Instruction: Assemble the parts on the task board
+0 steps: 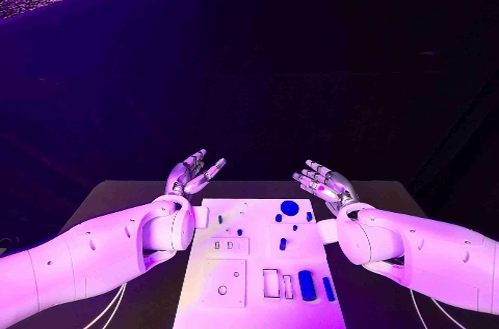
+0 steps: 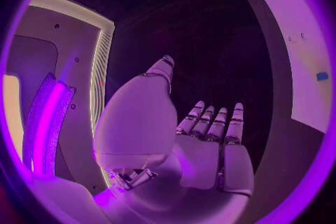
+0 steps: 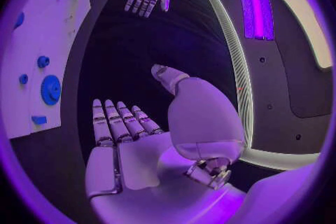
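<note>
- My left silver many-fingered hand (image 1: 192, 172) is raised beyond the far left corner of the white rectangular task board (image 1: 256, 300), fingers spread and straight, grasping nothing.
- My right silver many-fingered hand (image 1: 324, 183) mirrors it past the board's far right corner, palm inward, fingers apart, likewise released.
- I see dark open room between the two hands, over the far edge of the black table (image 1: 125, 192), with nothing standing in it.
- The board lies in the table's middle, between my two white forearms, running toward the near edge.
- A round blue gear-like disc (image 1: 289, 208) sits near the board's far edge, small blue pegs (image 1: 283, 243) scattered just nearer.
- Two long blue bars (image 1: 307, 283) lie by the board's near right corner, beside empty rectangular slots (image 1: 271, 282).
- From the right wrist view, the toothed disc rests close to the board's edge beside that hand; the table strip between is bare.
</note>
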Tool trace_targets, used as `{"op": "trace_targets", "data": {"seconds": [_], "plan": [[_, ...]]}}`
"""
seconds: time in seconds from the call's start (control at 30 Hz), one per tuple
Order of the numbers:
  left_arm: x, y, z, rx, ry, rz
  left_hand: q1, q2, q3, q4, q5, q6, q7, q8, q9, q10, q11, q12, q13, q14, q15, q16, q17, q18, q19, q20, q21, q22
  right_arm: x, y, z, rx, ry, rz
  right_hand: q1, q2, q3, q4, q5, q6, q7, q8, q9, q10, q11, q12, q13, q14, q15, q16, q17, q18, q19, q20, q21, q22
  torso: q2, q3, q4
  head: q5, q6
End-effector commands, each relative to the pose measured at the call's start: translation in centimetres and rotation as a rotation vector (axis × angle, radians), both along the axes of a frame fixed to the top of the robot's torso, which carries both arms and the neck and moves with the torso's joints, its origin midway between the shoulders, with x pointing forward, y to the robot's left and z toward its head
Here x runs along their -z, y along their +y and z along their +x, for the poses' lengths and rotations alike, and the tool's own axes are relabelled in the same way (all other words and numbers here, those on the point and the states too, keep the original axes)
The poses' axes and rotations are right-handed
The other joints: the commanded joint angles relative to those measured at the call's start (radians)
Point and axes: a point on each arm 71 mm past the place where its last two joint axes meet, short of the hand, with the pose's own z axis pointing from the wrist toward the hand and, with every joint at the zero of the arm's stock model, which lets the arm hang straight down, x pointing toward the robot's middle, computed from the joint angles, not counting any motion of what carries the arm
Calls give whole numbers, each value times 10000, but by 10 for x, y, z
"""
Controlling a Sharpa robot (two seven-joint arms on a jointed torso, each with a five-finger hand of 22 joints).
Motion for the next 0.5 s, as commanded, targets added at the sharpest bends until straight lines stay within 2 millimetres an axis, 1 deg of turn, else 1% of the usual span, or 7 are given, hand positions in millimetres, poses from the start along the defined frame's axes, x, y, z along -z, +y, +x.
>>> {"op": "trace_targets", "data": {"seconds": [0.03, 0.17, 0.2, 0.27, 0.43, 0.47, 0.5], "plan": [[-3, -6, 0, 652, -242, -177, 428, -66, -50, 145, 126, -122, 383, -72, -35, -213, 49, 17, -17, -215, 23, 8, -16, 189, -429, 81, -69, -38, 2, 9, 0, -1657, 321, -19, 432, -42, 173, 59, 111, -62, 1589, 62, -24, -45, 132, 62, 12, -73, 162, 63, 14, 215, -95, 147, 46, 6, 2, -1, 2, -1, 0], [-3, -6, 0, 652, -242, -177, 444, -36, -27, 145, 121, -102, 419, -63, -33, -184, 85, 24, -11, -217, 25, 10, -14, 204, -450, 78, -65, -36, 4, 9, 1, -1870, 401, -83, 438, -40, 174, 60, 112, -44, 1590, 66, -21, -33, 136, 65, 14, -63, 165, 66, 16, 214, -104, 147, 46, 6, 2, -1, 2, -1, 0], [-1, 4, 2, 361, -12, -333, 444, -36, -27, 145, 121, -102, 419, -63, -33, -184, 85, 24, -11, -217, 25, 10, -14, 204, -450, 78, -65, -36, -1, -7, 5, -1511, -59, -598, 469, -26, 186, 53, 116, -11, 1593, 76, -16, 3, 147, 74, 21, -33, 180, 76, 24, 211, -114, 150, 49, 8, 10, -9, -14, -19, -70], [-1, 6, 1, 367, -7, -339, 444, -36, -27, 145, 121, -102, 419, -63, -33, -184, 85, 24, -11, -217, 25, 10, -14, 204, -450, 78, -65, -36, -3, -8, 6, -1592, -369, -901, 540, -17, 209, 24, 107, 89, 1594, 103, 3, 121, 154, 98, 37, 65, 191, 101, 43, 212, -91, 150, 67, 19, 3, -10, -10, -20, -92], [-2, 9, 0, 395, -3, -356, 464, 16, 15, 142, 111, -71, 473, -49, -29, -134, 149, 34, -4, -205, 32, 16, -7, 236, -472, 76, -58, -32, -8, -11, 10, -1700, -1106, -1587, 878, -31, 332, -166, 21, 679, 1591, 252, 113, 848, 153, 179, 96, 711, 165, 229, 147, 262, 192, 143, 230, 103, 27, -7, -8, -16, -121], [-2, 10, 0, 410, -6, -365, 464, 16, 15, 142, 111, -71, 473, -49, -29, -134, 149, 34, -4, -205, 32, 16, -7, 236, -472, 76, -58, -32, -9, -12, 12, -1712, -1286, -1765, 944, -30, 364, -210, 4, 846, 1591, 295, 145, 1058, 151, 202, 111, 907, 145, 266, 176, 279, 273, 144, 274, 123, 44, -6, -13, -19, -133], [-3, 11, -1, 437, -14, -378, 464, 16, 15, 142, 111, -71, 473, -49, -29, -134, 149, 34, -4, -205, 32, 16, -7, 236, -472, 76, -58, -32, -10, -13, 13, -1730, -1466, -1945, 1042, -38, 414, -281, -22, 1157, 1590, 378, 204, 1441, 132, 241, 136, 1316, 99, 350, 236, 322, 457, 144, 364, 165, 48, -7, -17, -21, -166]]}}
